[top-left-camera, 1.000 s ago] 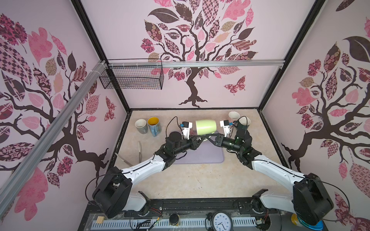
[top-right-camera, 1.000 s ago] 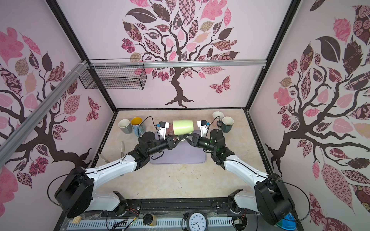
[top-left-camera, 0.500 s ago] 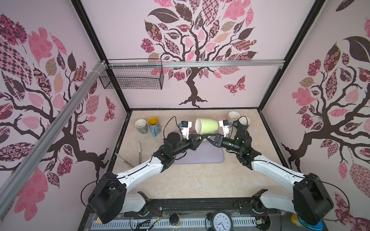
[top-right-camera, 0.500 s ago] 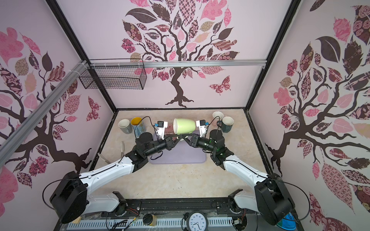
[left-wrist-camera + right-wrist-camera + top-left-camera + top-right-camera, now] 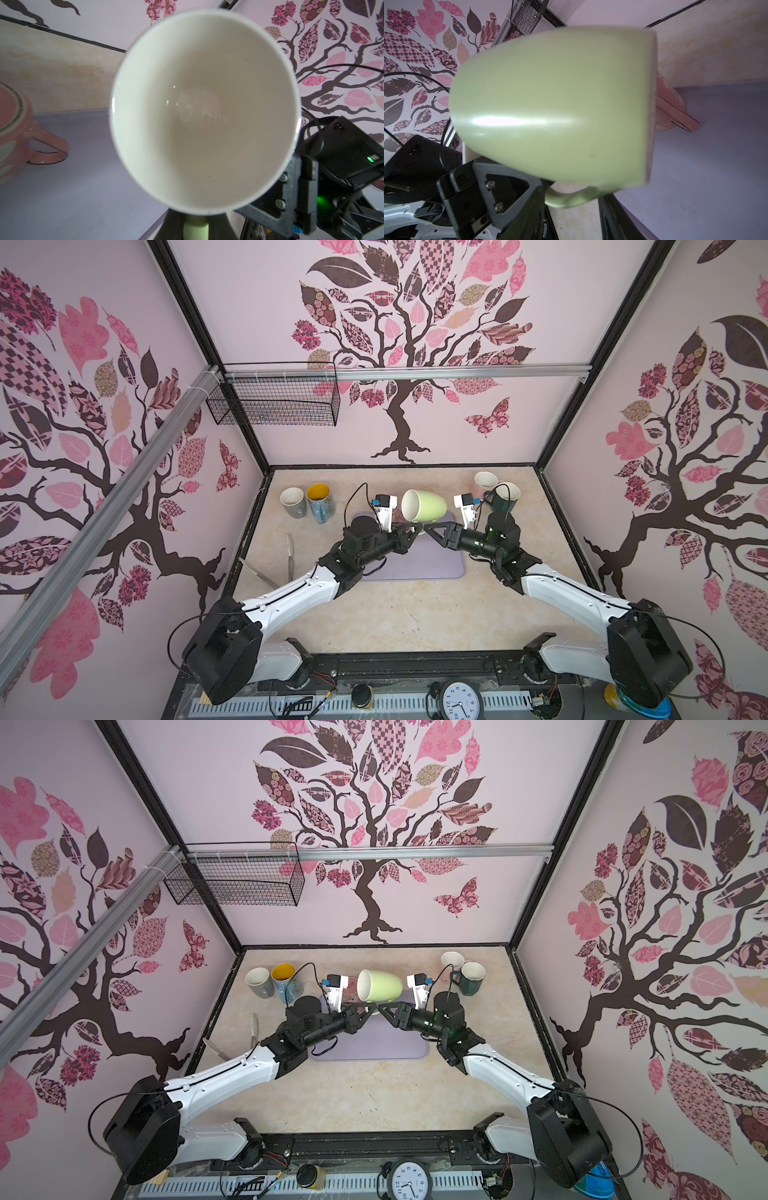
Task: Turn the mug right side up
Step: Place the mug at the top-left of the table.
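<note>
Left claw (image 5: 412, 527) pinched shut on green mug (image 5: 424, 504) handle only; mug airborne, on its side over purple mat (image 5: 436, 566). Right claw (image 5: 432, 529) part-open beside handle, holding nothing. Risk: mug swings or slips in thin pinch, drops near pink mug (image 5: 12, 135).

Marbled table (image 5: 395, 626): purple mat (image 5: 419, 566), upright mugs (image 5: 293, 502) at back.

Marbled beige desk (image 5: 415, 614) carrying:
- purple mat (image 5: 432, 564), centre
- pink mug (image 5: 14, 133), on the mat
- grey mug (image 5: 292, 502) and blue mug with yellow interior (image 5: 320, 502), side by side, back left
- cream cup (image 5: 484, 483) and dark green mug (image 5: 506, 497), back right
- two utensils (image 5: 289, 549), left edge

Wire basket (image 5: 274, 402), hung on wall rail.
Clock (image 5: 460, 699), front.
</note>
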